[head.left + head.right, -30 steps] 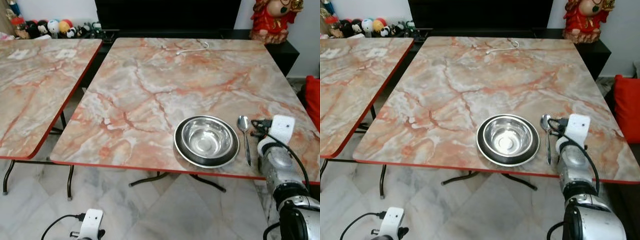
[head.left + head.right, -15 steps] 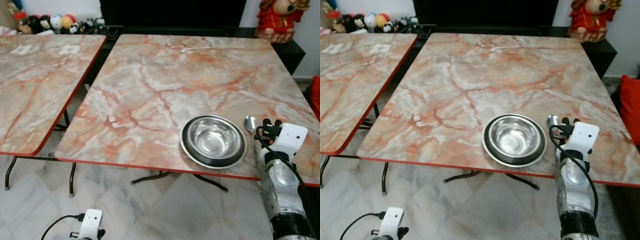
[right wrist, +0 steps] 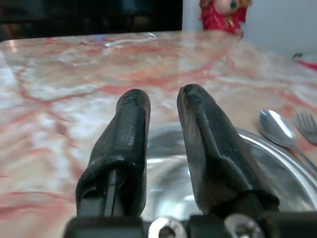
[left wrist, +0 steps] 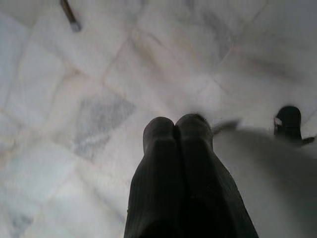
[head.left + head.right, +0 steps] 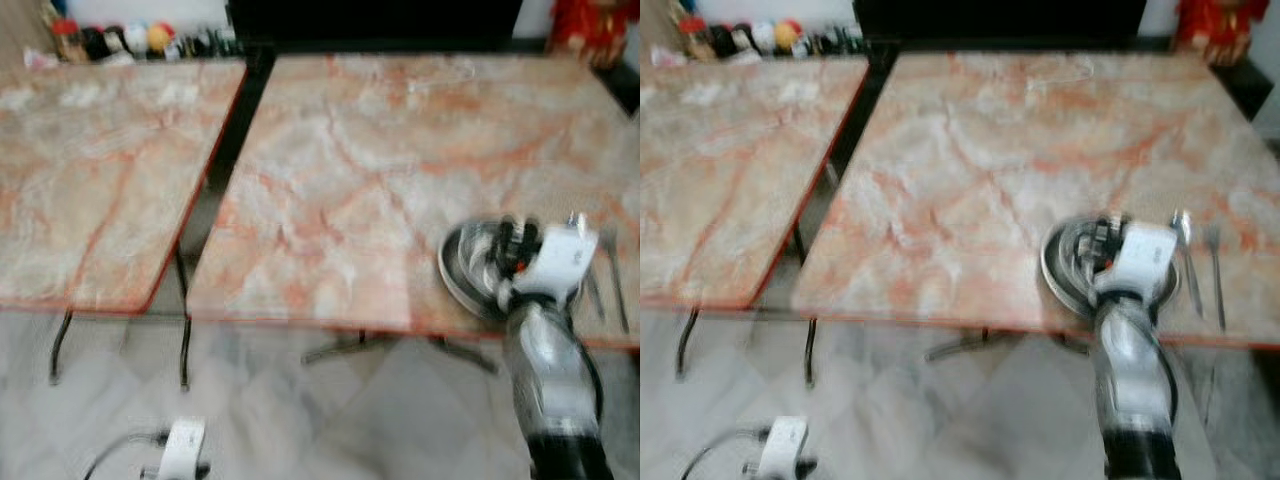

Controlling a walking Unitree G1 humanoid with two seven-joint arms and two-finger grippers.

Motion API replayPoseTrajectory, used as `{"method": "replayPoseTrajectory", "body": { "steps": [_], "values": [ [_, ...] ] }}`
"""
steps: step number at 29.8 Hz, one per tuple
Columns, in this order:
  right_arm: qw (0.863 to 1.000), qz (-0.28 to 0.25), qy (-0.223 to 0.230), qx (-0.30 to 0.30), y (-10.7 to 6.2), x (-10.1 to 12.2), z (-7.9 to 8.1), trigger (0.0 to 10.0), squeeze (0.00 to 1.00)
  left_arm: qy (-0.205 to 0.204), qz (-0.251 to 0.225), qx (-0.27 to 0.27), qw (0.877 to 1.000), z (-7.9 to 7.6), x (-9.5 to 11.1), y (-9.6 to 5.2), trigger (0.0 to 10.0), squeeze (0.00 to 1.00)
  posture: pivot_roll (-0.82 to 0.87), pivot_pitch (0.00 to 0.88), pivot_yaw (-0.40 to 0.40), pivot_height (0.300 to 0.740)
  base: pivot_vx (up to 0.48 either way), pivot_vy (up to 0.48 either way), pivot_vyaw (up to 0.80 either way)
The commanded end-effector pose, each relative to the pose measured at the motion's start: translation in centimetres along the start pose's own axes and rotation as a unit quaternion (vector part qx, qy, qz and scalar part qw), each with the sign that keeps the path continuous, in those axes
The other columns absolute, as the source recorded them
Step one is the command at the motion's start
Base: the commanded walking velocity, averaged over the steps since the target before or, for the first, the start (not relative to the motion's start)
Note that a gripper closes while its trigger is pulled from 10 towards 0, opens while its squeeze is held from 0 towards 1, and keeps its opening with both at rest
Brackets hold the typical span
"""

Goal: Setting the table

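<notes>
Silver right arm (image 5: pixel 1130 370), white wrist block, black cable, ribbed black end effector fingers (image 3: pixel 131 144), two silver screws.

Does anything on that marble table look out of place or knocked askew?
Nothing stands out. The steel bowl sits upright on the table near its front edge, with a spoon and a fork lying side by side next to it. The right gripper hangs over the bowl, holding nothing.

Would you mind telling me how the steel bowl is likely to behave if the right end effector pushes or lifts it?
The bowl looks like thin polished metal, so probably rigid and light. Its shiny wall is likely slippery for the right end effector hovering over it with fingers slightly apart. It sits near the table edge, so a push might slide it off.
</notes>
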State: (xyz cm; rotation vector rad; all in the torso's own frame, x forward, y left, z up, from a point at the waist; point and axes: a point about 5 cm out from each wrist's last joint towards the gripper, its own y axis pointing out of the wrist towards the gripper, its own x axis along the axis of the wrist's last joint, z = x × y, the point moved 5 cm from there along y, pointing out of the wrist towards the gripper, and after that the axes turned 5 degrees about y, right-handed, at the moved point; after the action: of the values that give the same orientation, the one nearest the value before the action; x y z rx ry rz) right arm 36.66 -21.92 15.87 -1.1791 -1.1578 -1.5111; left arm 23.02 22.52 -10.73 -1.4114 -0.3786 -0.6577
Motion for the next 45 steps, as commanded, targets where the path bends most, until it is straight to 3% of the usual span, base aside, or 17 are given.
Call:
{"method": "replayPoseTrajectory", "body": {
  "steps": [1,5,45],
  "values": [
    [0.999,-0.006,0.001,0.037,-0.1,0.5,2.2,10.0,0.00,-0.005,0.022,0.005,1.000,0.4,-1.5,-0.3,10.0,0.00,0.06,0.098,-0.002,0.740,0.000,0.480,0.49],
    [0.999,-0.012,0.000,0.044,-0.1,0.8,2.7,10.0,0.00,-0.005,0.023,0.004,1.000,0.4,-1.5,-0.3,10.0,0.00,0.05,0.103,0.000,0.740,0.000,0.480,0.72],
    [0.998,0.023,0.031,0.054,-0.5,-0.6,5.0,10.0,0.00,-0.001,0.025,0.000,1.000,0.0,-2.0,-0.4,10.0,0.00,0.07,0.025,-0.009,0.740,0.000,0.480,0.00]
  ]
}}
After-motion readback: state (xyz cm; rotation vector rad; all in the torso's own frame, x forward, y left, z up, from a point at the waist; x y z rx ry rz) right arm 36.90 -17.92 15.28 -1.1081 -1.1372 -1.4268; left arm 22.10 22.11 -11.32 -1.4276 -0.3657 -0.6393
